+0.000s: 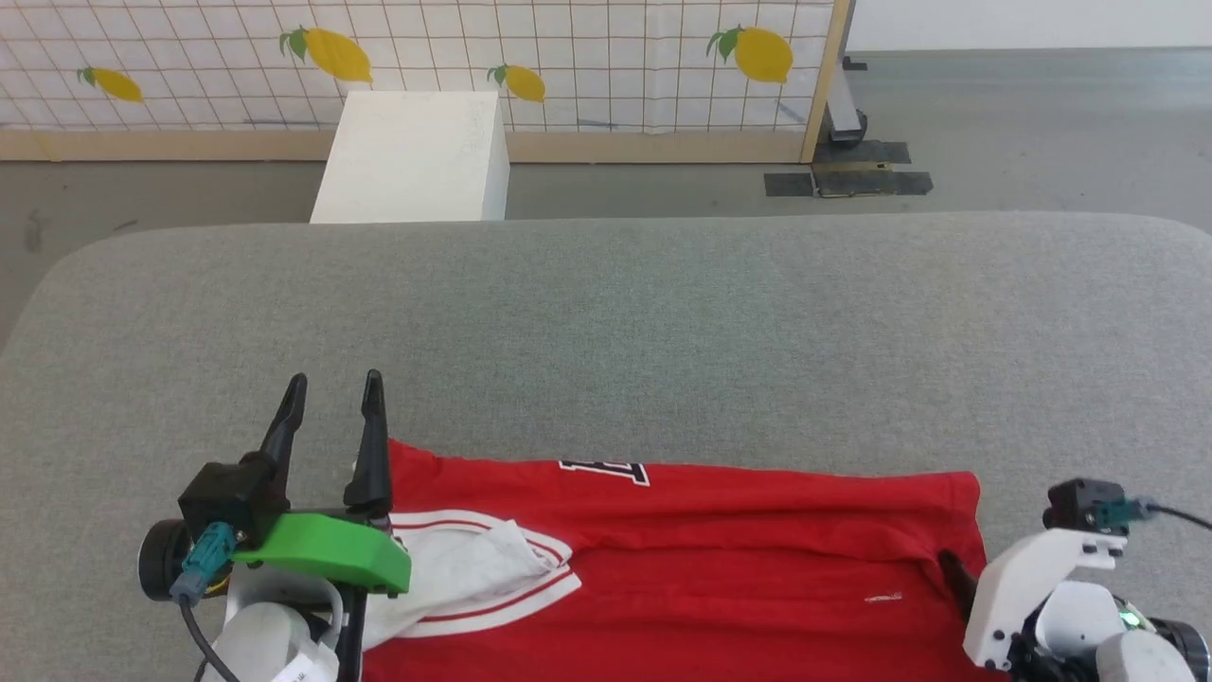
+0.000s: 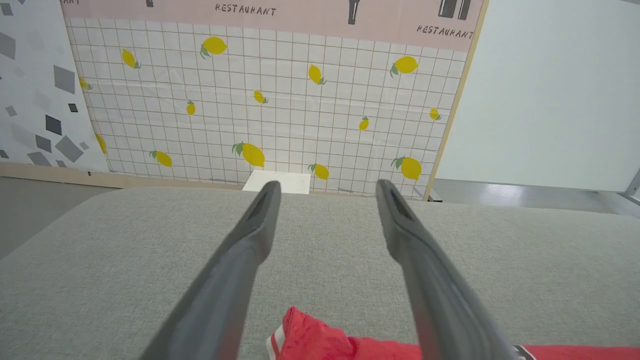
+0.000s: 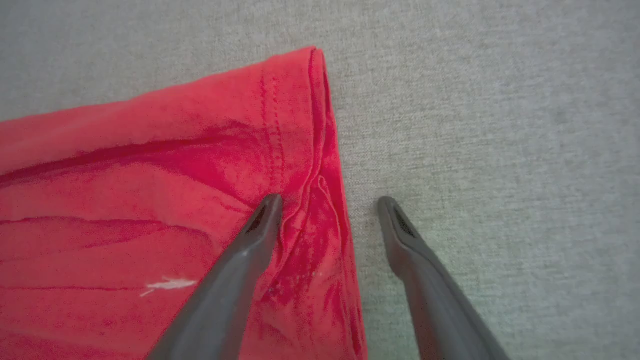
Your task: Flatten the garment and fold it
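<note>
Head view: red garment (image 1: 720,559) on grey cushion (image 1: 663,332); left hand (image 1: 335,379) and right hand (image 3: 327,205) splayed wide, empty.

tabletop (image 1: 663,322): grey fabric, rounded corners, stretching across the head view | white box (image 1: 412,156): standing on the grey floor (image 1: 1042,123) just behind its far edge | lemon-print grid panel (image 1: 587,57): standing behind the box, wood trim (image 1: 189,144) running along its base | black tape patches (image 1: 847,180): lying by its right post

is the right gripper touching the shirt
Cannot tell: right wrist view shows the open right gripper straddling the edge of the garment, one finger over cloth, height unclear.
</note>
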Available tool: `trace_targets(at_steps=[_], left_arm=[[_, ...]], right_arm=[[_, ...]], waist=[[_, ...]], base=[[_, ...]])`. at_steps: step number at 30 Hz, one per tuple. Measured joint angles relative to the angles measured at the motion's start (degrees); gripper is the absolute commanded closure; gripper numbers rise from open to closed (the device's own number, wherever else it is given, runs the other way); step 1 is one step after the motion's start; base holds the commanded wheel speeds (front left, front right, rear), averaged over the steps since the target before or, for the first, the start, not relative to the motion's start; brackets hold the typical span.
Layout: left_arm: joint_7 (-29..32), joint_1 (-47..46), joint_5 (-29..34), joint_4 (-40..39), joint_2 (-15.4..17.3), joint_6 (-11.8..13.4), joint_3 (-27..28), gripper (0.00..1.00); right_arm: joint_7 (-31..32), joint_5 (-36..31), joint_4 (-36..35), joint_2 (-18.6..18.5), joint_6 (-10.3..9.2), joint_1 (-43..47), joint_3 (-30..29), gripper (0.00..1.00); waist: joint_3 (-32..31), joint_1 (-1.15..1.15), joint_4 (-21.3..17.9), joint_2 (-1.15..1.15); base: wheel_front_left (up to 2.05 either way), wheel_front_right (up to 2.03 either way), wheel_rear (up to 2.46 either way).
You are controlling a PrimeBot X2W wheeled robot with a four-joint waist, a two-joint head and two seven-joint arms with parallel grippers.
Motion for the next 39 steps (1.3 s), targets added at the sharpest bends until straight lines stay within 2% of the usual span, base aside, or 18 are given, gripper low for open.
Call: trace_targets(at_steps=[2, 3, 4, 5, 6, 13, 19, 25, 29, 31, 34, 38, 39], left_arm=[[0.0, 0.0, 0.1, 0.3, -0.5, -0.6, 0.5, 0.00], [0.0, 0.0, 0.2, 0.5, -0.7, -0.8, 0.7, 0.00], [0.0, 0.0, 0.5, 0.7, -0.9, -1.1, 1.0, 0.00], [0.0, 0.0, 0.7, 0.9, -1.1, -1.3, 1.2, 0.00], [0.0, 0.0, 0.9, 1.1, -1.2, -1.5, 1.4, 0.00], [0.0, -0.1, 2.5, 1.6, -2.1, -2.5, 2.5, 0.00], [0.0, -0.2, 3.0, 1.6, -2.7, -3.0, 3.4, 0.00], [0.0, -0.2, 3.4, 1.7, -3.2, -3.6, 3.7, 0.00], [0.0, -0.2, 3.5, 2.0, -3.4, -3.8, 3.8, 0.00], [0.0, -0.1, 3.5, 2.2, -3.5, -4.0, 3.9, 0.00], [0.0, -0.1, 3.7, 2.3, -3.8, -4.3, 4.1, 0.00], [0.0, 0.2, 4.0, 2.3, -3.9, -4.4, 4.5, 0.00], [0.0, 0.3, 4.0, 2.3, -4.0, -4.5, 4.6, 0.00]], right_arm=[[2.8, -0.1, -0.1, -0.2, 0.00, -0.7, 0.5, 0.00], [3.9, -0.1, -0.2, -0.3, 0.00, -0.8, 0.7, 0.24], [5.4, 0.2, -0.4, -0.4, -0.01, -1.0, 1.0, 0.63], [6.8, 0.4, -0.8, -0.5, -0.01, -1.1, 1.3, 0.75], [7.8, 0.4, -1.4, -0.6, -0.01, -1.1, 1.6, 1.00], [8.1, -0.5, -5.4, 0.2, 0.01, 0.2, 0.4, 1.00], [4.1, -7.4, -7.7, 0.3, 0.02, 0.7, -8.6, 1.00], [-0.5, -15.8, -6.6, 0.2, 0.02, -0.2, -19.1, 1.00], [-1.4, -18.0, -6.3, 0.2, 0.02, -0.8, -21.9, 1.00], [-1.0, -17.7, -6.3, 0.2, 0.02, -0.8, -21.5, 1.00], [3.3, -14.4, -8.7, 0.2, 0.02, -0.1, -18.8, 1.00], [12.2, -6.7, -18.8, 0.2, 0.01, 3.9, -11.3, 1.00], [14.8, -4.1, -23.3, 0.2, 0.00, 5.3, -8.6, 1.00]], waist=[[0.3, 0.00, 0.0, 0.00], [0.3, 0.00, 0.1, 0.00], [0.4, 0.00, 0.1, 0.00], [0.5, 0.00, 0.2, 0.00], [0.6, 0.00, 0.2, 0.00], [0.8, 0.00, 0.2, 0.00], [1.0, 0.00, 0.1, 0.00], [1.3, 0.00, 0.2, 0.00], [1.1, 0.00, 0.4, 0.00], [0.9, 0.00, 0.6, 0.00], [0.5, 0.00, 0.9, 0.00], [0.0, 0.00, 1.0, 0.00], [0.0, 0.00, 1.0, 0.00]], base=[[0.00, 0.00, 0.00], [0.00, 0.00, 0.00], [0.00, 0.00, 0.00], [0.00, 0.00, 0.00], [0.00, 0.00, 0.00], [0.00, 0.00, 0.00], [0.00, 0.00, 0.00], [0.00, 0.00, 0.00], [0.00, 0.00, 0.00], [0.00, 0.00, 0.00], [0.00, 0.00, 0.00], [0.00, 0.00, 0.00], [0.00, 0.00, 0.00]])
